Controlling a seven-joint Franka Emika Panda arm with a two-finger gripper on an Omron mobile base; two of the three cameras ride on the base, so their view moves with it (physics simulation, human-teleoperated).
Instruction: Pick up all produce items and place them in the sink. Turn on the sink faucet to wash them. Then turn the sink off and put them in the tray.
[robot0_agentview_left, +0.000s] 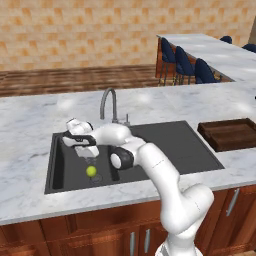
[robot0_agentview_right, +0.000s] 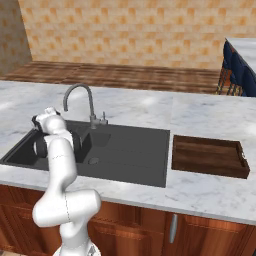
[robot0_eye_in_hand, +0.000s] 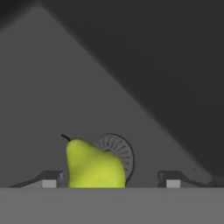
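Observation:
The produce item, a small yellow-green fruit (robot0_agentview_left: 91, 171) with a pointed stem end, lies on the floor of the left bowl of the dark grey sink (robot0_agentview_left: 170, 145), next to the round drain (robot0_eye_in_hand: 119, 151). My gripper (robot0_agentview_left: 90, 159) hangs open just above it, pointing down into the bowl. In the hand view the fruit (robot0_eye_in_hand: 94, 166) sits between the spread fingertips (robot0_eye_in_hand: 49, 182), nearer the left one and clear of the right one. The grey gooseneck sink faucet (robot0_agentview_left: 107, 100) stands behind the bowl; no water shows. The brown wooden tray (robot0_agentview_left: 232, 134) rests on the counter to the right.
White marble counter (robot0_agentview_left: 30, 125) surrounds the sink (robot0_agentview_right: 130, 150). The faucet (robot0_agentview_right: 80, 92) arches close above my hand. The tray (robot0_agentview_right: 210, 155) lies right of the sink. Blue bar stools (robot0_agentview_left: 185, 62) stand at a far counter.

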